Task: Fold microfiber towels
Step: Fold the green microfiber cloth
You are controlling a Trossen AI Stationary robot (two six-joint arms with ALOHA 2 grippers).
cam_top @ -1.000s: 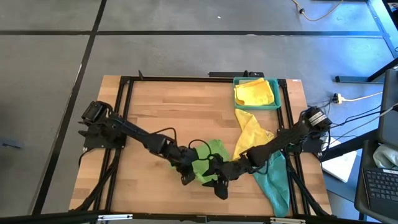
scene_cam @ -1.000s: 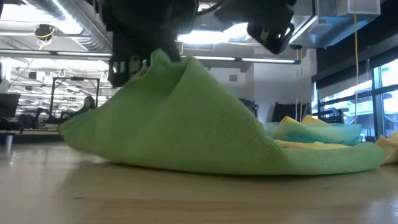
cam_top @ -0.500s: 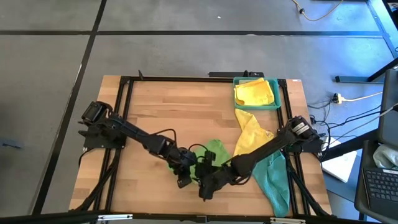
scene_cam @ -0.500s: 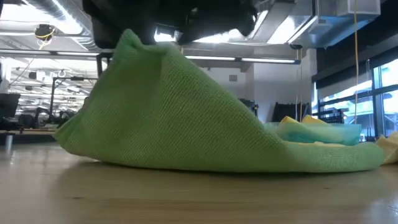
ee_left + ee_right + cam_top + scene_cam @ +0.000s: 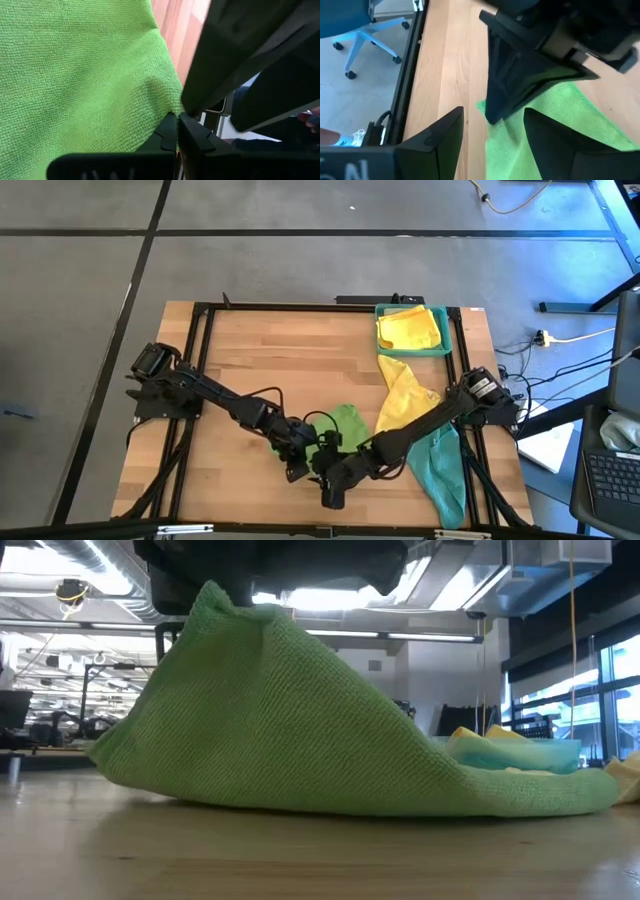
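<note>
Surface: wooden top in a black frame, mostly bare; I run both arms over its near edge.

Progress, as I judge it: early. One yellow towel lies bunched in the teal tray at the far right corner; whether it is properly folded I cannot tell. Three cloths are still loose.

Second yellow towel: spread out just below the tray, unfolded, running under my right arm.

Teal towel: crumpled strip by the right near edge, touching the yellow one, unfolded.

Green towel: the piece in hand, near the middle of the front edge. In the low view it rises like a tent from one lifted corner while its other edge lies flat on the wood. I judge this fold as only begun.

Left gripper: jaws clenched on that raised corner of the green towel.

Right gripper: jaws released, holding nothing, just beside the left one over the towel's edge.

In the way: the two grippers crowd each other at the same corner, and the right arm lies across the loose yellow cloth.
</note>
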